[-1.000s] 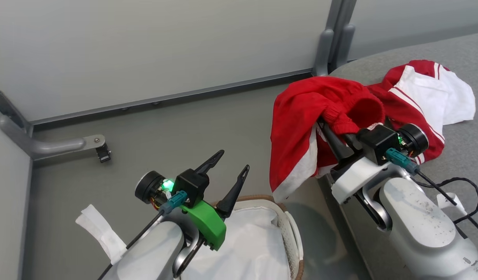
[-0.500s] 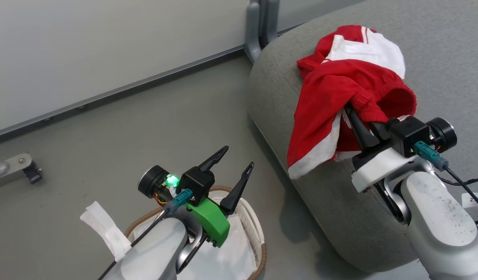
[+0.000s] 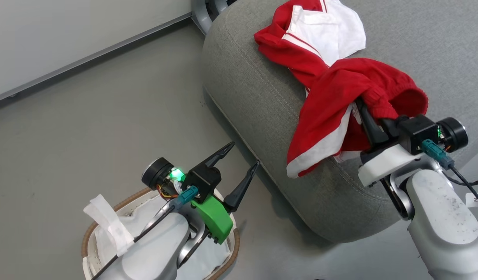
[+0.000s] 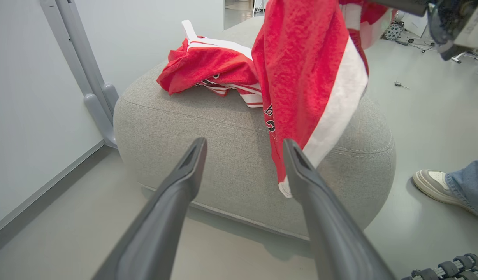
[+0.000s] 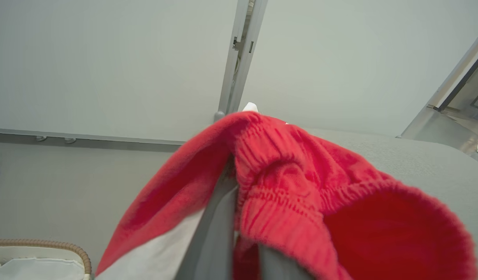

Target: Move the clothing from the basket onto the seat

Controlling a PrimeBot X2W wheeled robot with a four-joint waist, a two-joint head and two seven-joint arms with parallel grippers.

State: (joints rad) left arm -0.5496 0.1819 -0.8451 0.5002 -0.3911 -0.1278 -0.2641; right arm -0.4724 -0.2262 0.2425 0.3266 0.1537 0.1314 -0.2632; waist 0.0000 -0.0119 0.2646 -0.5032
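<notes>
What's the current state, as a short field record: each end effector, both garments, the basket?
left end effector: open, holding nothing, raised by the basket
right end effector: shut on the held red garment, above the seat
held red garment: gripped at its elastic band, white-trimmed end hanging down the seat's side
striped garment: lying on the seat top
basket: on the floor, white liner showing
person's shoe: on the floor beside the seat

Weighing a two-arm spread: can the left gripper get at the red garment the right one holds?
Probably yes. The left gripper is open and the red garment hangs from the right gripper just beyond it, nothing between.
</notes>
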